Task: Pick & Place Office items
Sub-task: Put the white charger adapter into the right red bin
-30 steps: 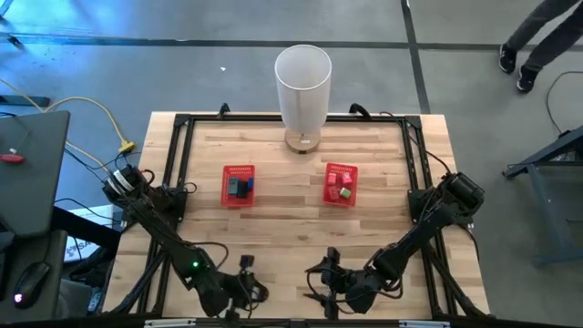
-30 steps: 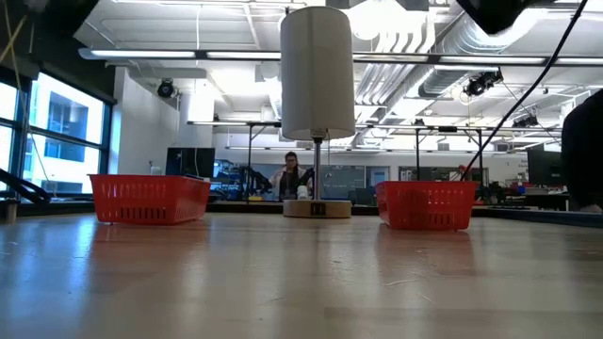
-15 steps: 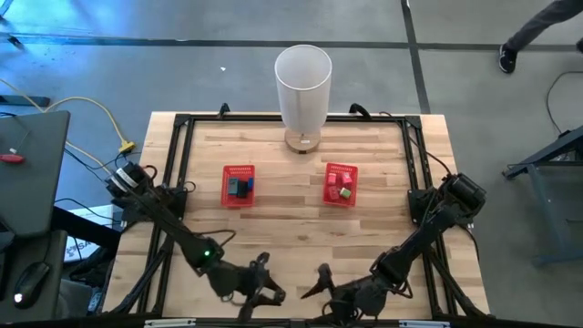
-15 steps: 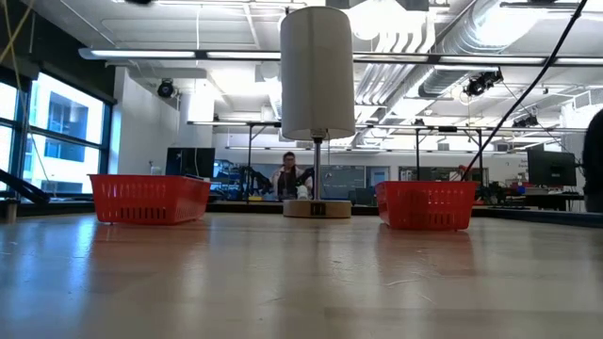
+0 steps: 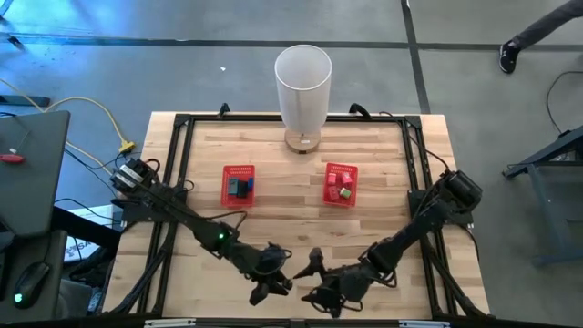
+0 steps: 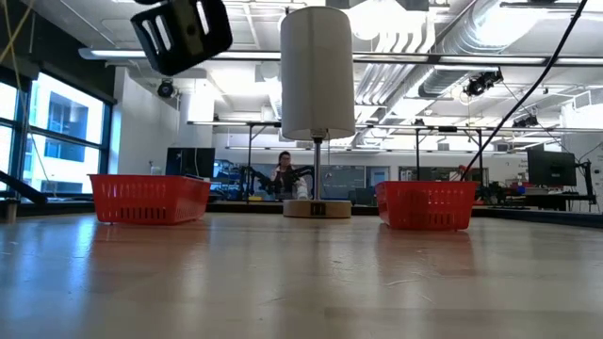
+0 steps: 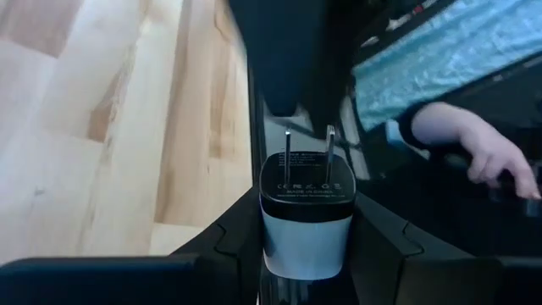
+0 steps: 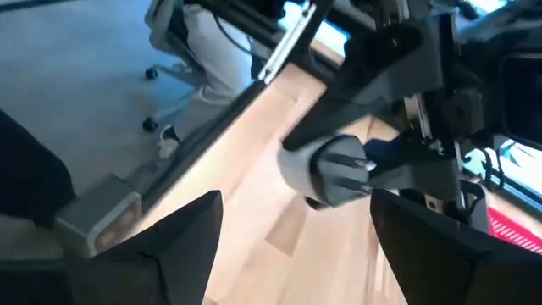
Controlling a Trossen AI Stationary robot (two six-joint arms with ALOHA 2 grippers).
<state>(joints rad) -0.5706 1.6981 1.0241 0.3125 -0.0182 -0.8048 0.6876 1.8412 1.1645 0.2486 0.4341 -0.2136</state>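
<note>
- Left gripper [image 5: 271,278] is held well above the near edge of the table [image 5: 383,155], fingers clamped on a black-and-white plug adapter [image 7: 306,207], prongs pointing forward past the fingertips.
- Right gripper [image 5: 314,278] is just beside it at the near edge; fingers [image 8: 174,233] spread apart w/ nothing between them.
- Key relation: both baskets lie away from the grippers, toward the far side. Left basket [image 5: 239,185] is on the left arm's side and looks nearer to the loaded gripper than the right basket [image 5: 341,183]; but the right gripper is turned to take the adapter, so it prob. goes to the right one.
- Adapter's long axis runs along the gripper's reach, so it would need tipping down or a plain release above the basket.
- Other office items: blue and dark bits [image 5: 240,188] in the left basket, red, pink and green bits [image 5: 342,185] in the right. None seen loose on the wood.
- Tall white cylinder [image 5: 302,87] stands at the far edge between the baskets, well clear of a path to either.
- Surface: pale wood planks inside a black frame.
- Room: grey floor, a person's hand [image 7: 474,144] close by in the left wrist view, another person [image 6: 283,174] far back in the low view.
</note>
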